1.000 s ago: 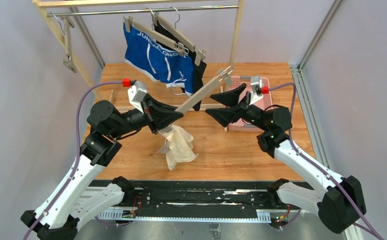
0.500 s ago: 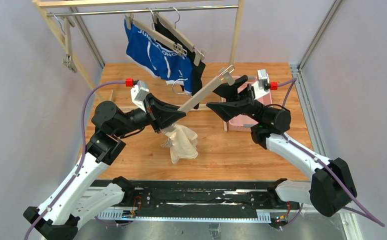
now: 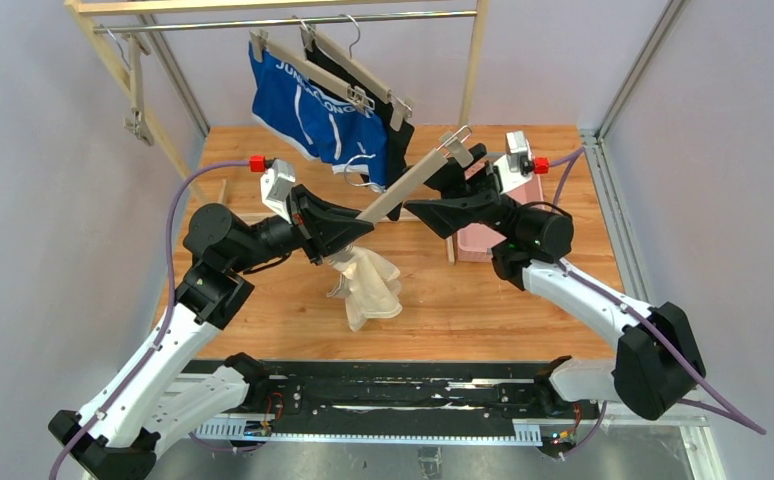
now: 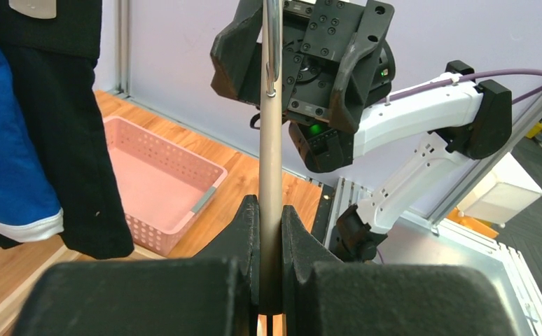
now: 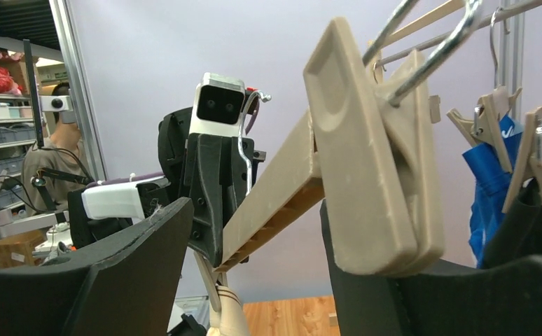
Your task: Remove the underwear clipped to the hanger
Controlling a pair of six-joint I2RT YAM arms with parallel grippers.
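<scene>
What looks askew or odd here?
The hanger is held steeply tilted by the left pincer. The cream underwear dangles from its lower end only, and its upper clip is bare.

Pale lilac walls (image 3: 23, 200) surround a wooden table (image 3: 483, 310) beneath a garment rail (image 3: 213, 22).

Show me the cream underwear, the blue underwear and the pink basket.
cream underwear (image 3: 371, 290), top view, its hanging folds.
blue underwear (image 3: 313, 115), top view, mid fabric.
pink basket (image 4: 153, 178), left wrist view, its bare floor.
</scene>
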